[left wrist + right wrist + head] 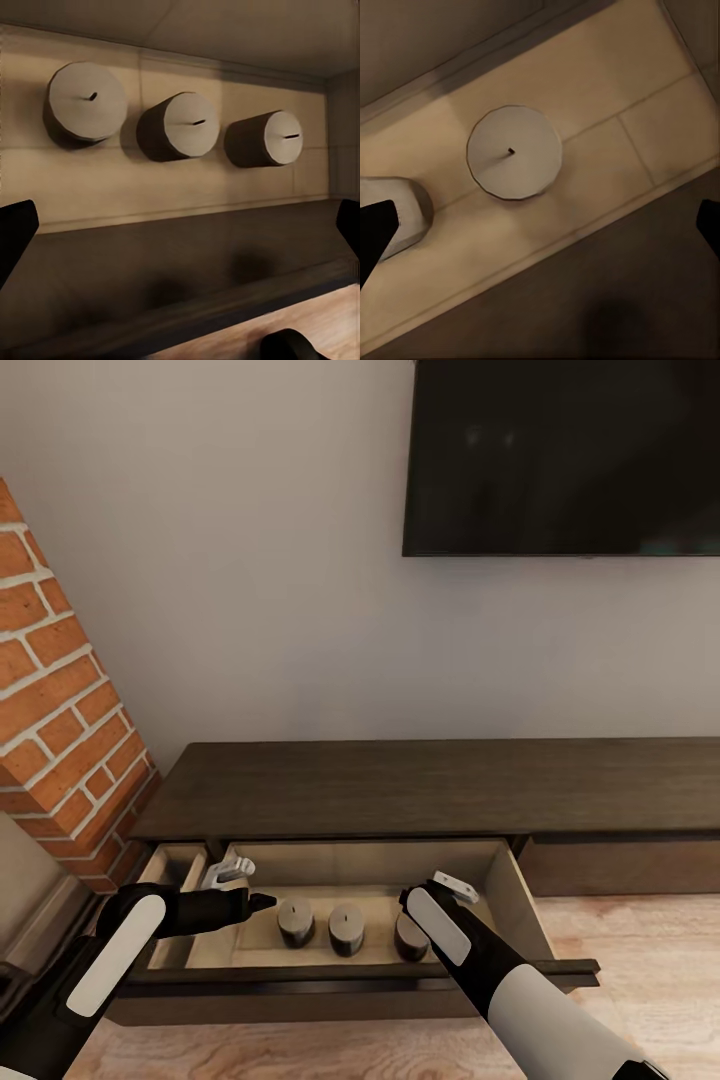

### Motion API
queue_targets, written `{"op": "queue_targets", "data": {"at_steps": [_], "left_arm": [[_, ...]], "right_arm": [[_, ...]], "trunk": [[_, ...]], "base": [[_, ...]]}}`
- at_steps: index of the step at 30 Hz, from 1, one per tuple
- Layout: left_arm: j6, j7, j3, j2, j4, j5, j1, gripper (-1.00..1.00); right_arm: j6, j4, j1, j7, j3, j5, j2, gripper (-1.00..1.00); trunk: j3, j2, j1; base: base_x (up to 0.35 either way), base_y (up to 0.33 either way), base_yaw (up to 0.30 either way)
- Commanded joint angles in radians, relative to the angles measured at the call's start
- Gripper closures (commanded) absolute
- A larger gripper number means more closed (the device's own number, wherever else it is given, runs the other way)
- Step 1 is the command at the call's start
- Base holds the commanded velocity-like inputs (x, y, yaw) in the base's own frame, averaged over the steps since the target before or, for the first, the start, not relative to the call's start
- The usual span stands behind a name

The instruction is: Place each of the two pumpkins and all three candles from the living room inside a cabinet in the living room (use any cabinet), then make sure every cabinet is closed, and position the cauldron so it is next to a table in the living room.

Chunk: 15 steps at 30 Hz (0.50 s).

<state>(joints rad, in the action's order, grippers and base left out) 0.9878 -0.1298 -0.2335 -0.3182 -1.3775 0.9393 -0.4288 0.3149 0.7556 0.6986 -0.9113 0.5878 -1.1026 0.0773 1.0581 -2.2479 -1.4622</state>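
Left gripper (262, 900) hangs empty, fingers spread, beside the three candles (347, 929) standing in a row in the open cabinet (400, 785) drawer; right gripper (405, 897), fingers also apart, hovers directly above the rightmost candle (514, 152).

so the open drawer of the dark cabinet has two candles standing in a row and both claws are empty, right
Not quite: the open drawer of the dark cabinet holds three candles standing in a row, not two; the left wrist view shows all three. The left claw and right claw are open and empty.
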Motion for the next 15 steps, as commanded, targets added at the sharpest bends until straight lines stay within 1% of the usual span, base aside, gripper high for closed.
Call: {"op": "queue_targets", "data": {"at_steps": [1, 7, 15], "left_arm": [[0.002, -0.01, -0.002, -0.001, -0.001, 0.011, -0.001, -1.0], [0.002, -0.013, 0.0, 0.0, 0.001, 0.013, -0.001, -1.0], [0.002, -0.022, 0.0, 0.001, 0.006, 0.013, -0.001, -1.0]], "right_arm": [[0.006, 0.001, 0.001, -0.006, 0.003, -0.003, -0.001, -1.0], [0.007, 0.001, 0.001, -0.006, 0.003, -0.004, -0.001, -1.0], [0.024, 0.001, 0.001, -0.006, 0.003, -0.017, -0.001, -1.0]], "trunk": [[-0.002, 0.007, 0.004], [-0.021, 0.049, 0.027], [-0.046, 0.105, 0.058]], "base": [[0.0, 0.0, 0.0], [0.0, 0.0, 0.0], [0.0, 0.0, 0.0]]}}
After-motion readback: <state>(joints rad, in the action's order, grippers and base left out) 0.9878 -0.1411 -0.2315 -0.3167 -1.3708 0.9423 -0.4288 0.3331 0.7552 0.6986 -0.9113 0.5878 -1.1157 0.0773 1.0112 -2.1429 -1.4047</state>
